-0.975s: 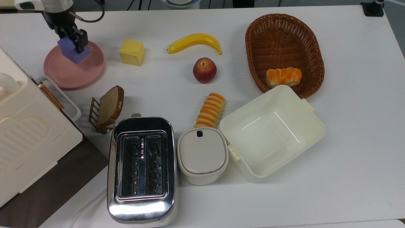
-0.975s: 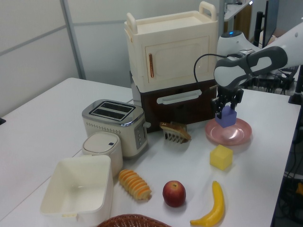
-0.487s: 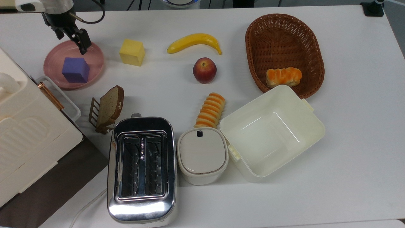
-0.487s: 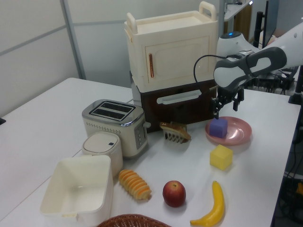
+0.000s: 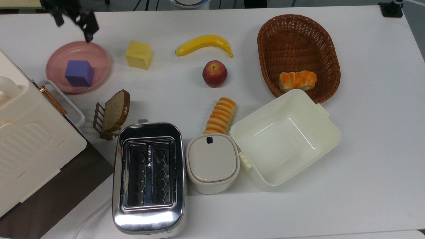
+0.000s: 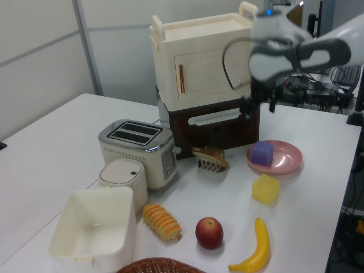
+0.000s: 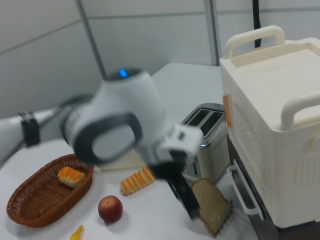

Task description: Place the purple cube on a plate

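White tabletop (image 5: 365, 166) carries everything. Largest item: cream plastic cabinet with handles (image 6: 202, 62), on a dark brown base, at the tabletop edge on the top view's left. Chrome two-slot toaster (image 5: 148, 176) near the edge at the top view's bottom, a small cream lidded container (image 5: 212, 162) just beside it. Open cream square plastic tub (image 5: 285, 139) next along, its corner close to the oval brown wicker basket (image 5: 298, 30), which holds one orange-glazed bread roll (image 5: 297, 80).

Round glossy pink plate (image 5: 96, 59) near the corner at the top view's upper left. The small matte purple cube (image 5: 79, 73) rests flat inside the plate, toward the cabinet side, clear of the rim. Black two-finger pincer (image 5: 73, 20) hangs above the tabletop edge beyond the plate, fingers spread apart, holding nothing, well clear of the cube.

Smaller items: yellow banana (image 5: 204, 44), yellow cube (image 5: 138, 54) just beside the plate, ridged orange bread stick (image 5: 220, 115), bread slice in a small rack (image 5: 114, 113), red apple (image 5: 214, 73).
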Controlling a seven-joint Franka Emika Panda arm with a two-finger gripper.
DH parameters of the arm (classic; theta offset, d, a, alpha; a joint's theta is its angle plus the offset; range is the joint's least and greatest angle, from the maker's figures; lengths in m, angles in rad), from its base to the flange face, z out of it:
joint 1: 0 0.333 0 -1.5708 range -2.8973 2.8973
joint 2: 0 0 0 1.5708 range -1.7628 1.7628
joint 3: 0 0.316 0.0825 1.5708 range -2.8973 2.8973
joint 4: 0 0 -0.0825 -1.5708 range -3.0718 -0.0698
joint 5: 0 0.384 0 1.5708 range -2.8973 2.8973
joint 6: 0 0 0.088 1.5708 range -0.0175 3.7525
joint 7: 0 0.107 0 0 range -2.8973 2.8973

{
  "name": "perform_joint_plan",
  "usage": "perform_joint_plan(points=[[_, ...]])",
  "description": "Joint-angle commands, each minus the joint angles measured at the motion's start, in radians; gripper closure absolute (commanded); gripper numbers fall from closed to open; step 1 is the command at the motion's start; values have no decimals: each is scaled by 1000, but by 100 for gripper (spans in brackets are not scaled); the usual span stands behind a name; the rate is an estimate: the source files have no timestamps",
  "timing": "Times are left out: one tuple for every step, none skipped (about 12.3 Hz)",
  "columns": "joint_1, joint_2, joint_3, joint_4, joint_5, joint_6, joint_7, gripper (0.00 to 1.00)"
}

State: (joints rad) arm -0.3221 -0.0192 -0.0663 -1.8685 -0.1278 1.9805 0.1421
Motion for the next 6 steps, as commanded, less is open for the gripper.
perform_joint_plan(points=[[92, -11, 43, 144, 51, -173, 19, 0], [95, -11, 81, 146, 59, -181, 20, 0], [97, -11, 120, 149, 60, -181, 21, 0], [100, 1, 158, 149, 59, -175, 22, 0], [103, 5, 164, 152, 65, -167, 17, 0], [107, 14, 168, 172, 97, -167, 17, 0]])
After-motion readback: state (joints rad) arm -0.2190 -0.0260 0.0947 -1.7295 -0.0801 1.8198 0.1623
